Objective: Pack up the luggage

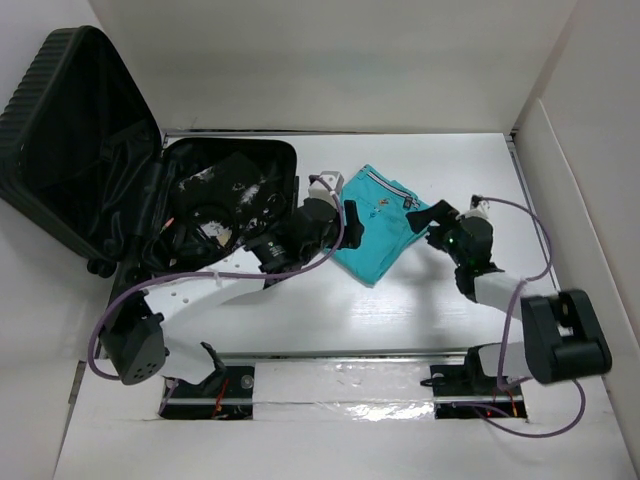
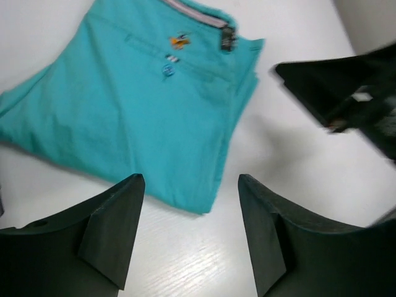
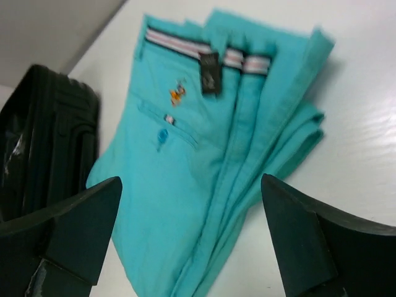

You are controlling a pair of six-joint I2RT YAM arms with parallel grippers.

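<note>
Surface: white table point(image 1: 300, 320), white walls point(image 1: 330, 60).
Luggage point(image 1: 140, 190): far left, open; lid point(image 1: 75, 130) leaning back leftward, hinge line running near to far.
Left gripper point(image 2: 190, 182): jaws apart, empty.
Right gripper point(image 3: 192, 182): jaws wide, empty, above teal garment point(image 3: 185, 154).

Unclear bits
My right gripper point(image 2: 337, 93) was blurred and edge-cropped; inside the luggage point(image 1: 70, 140), contents were too dark.

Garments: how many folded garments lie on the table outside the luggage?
1. The turquoise garment lies on the table just right of the open luggage. Others may be hidden inside the luggage, whose dark contents I cannot make out.
</note>
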